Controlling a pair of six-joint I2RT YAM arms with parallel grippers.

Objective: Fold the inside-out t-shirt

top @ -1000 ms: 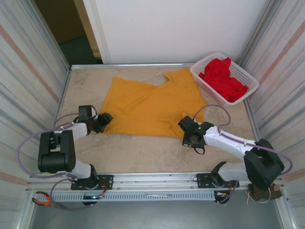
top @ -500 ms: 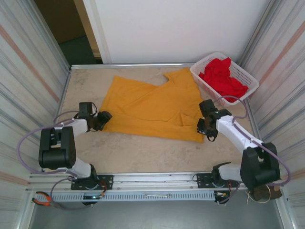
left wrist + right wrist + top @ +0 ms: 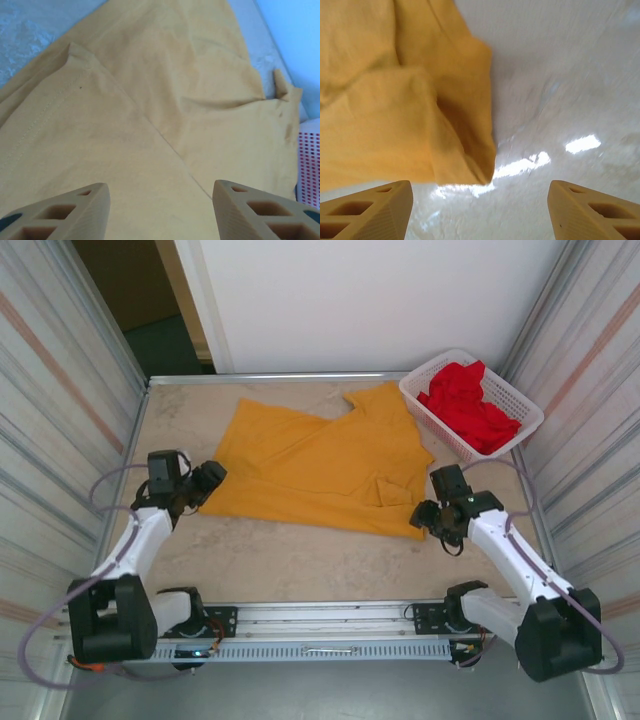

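a: what does the overhead view give that the wrist cameras don't?

b: the whole layout. the mustard t-shirt (image 3: 320, 465) lies spread on the middle and far part of the desk (image 3: 300, 565). a white basket (image 3: 428, 405) holding a red garment (image 3: 468, 405) sits at the far right corner, with the shirt's far right tip just beside its rim.

a: and the wrist cameras?

b: detail. the left one shows a stitched seam (image 3: 150, 127) running diagonally across the cloth, a raised fold edge on the left, and a sliver of the basket's mesh at the right border. the right one shows the shirt's near right corner doubled over itself, with glare on bare desk next to it.

a: which way does the shirt run?

b: its long axis goes left to right across the desk, and the near edge slants closer to the arms toward the right. i cannot tell which end is the collar.

a: left end effector (image 3: 207, 481)?

b: it is at the shirt's left edge. its tan fingers (image 3: 65, 212) are spread wide and grip nothing, with yellow cloth in the gap beyond them. i cannot tell whether the tips touch the fabric.

a: right end effector (image 3: 432, 517)?

b: it is just off the near right corner. its fingers (image 3: 370, 210) are also far apart and empty, with the folded corner ahead on the left and bare desk on the right.
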